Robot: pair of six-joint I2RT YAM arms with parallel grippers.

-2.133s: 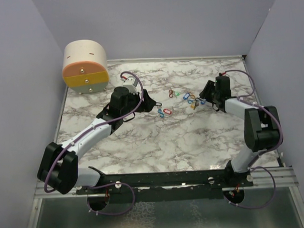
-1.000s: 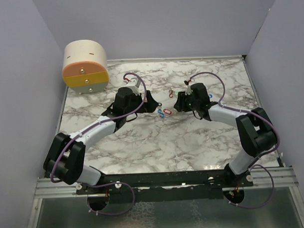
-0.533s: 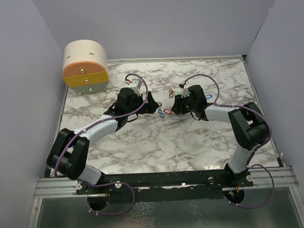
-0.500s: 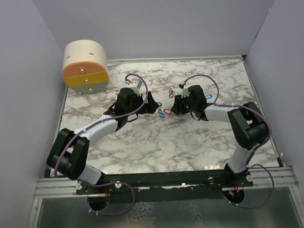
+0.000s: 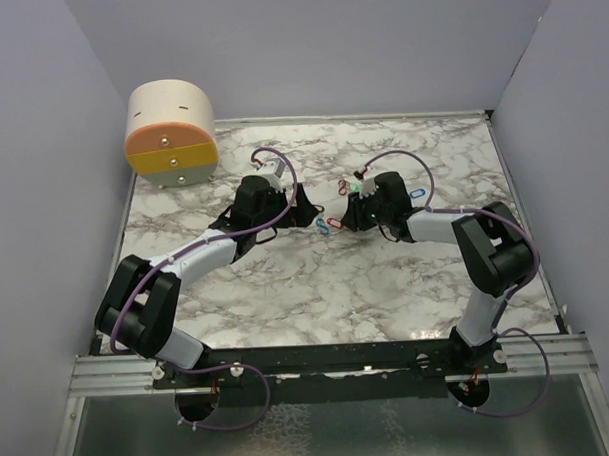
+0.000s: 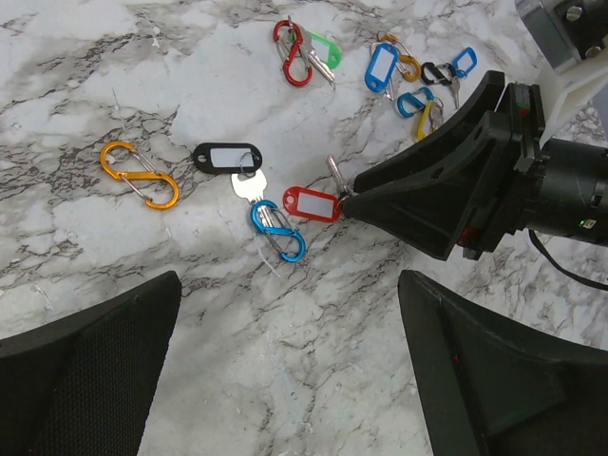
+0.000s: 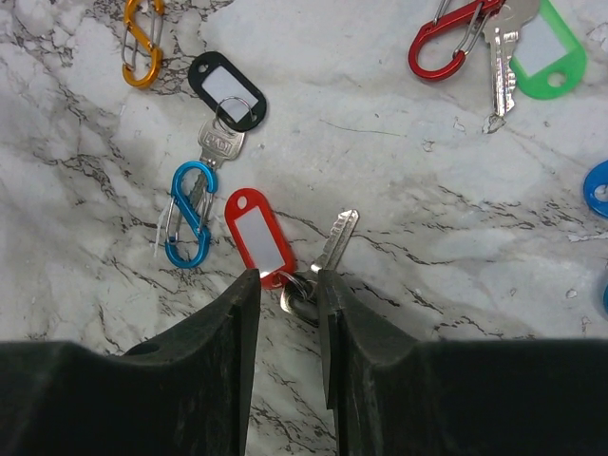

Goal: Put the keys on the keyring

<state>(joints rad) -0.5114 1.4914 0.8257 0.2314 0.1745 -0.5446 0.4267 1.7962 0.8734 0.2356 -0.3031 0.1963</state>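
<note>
showing one red tag (image 7: 255,242) (one green tag (image 7: 546,52))

No writing, brand or number is legible except the lettering stamped on the black tag's key; the white windows on the red tag (image 7: 256,237) and green tag (image 7: 546,47) are blank.

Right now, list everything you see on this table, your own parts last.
red key tag: one, red, with a silver key, mid-table.
black key tag: one, black, with a key, nearby.
blue S-clip: one, blue, beside the red tag.
orange S-clip: one, orange, beyond the black tag.
red clip: one, red, beside a green key tag.
blue key tag: one, blue, among small clips, count unclear.
round box: one, cream and orange, far left corner.
table: one, white marble.
left gripper: open, above the table.
right gripper: jaws narrow, either side of the red tag's ring.
</note>
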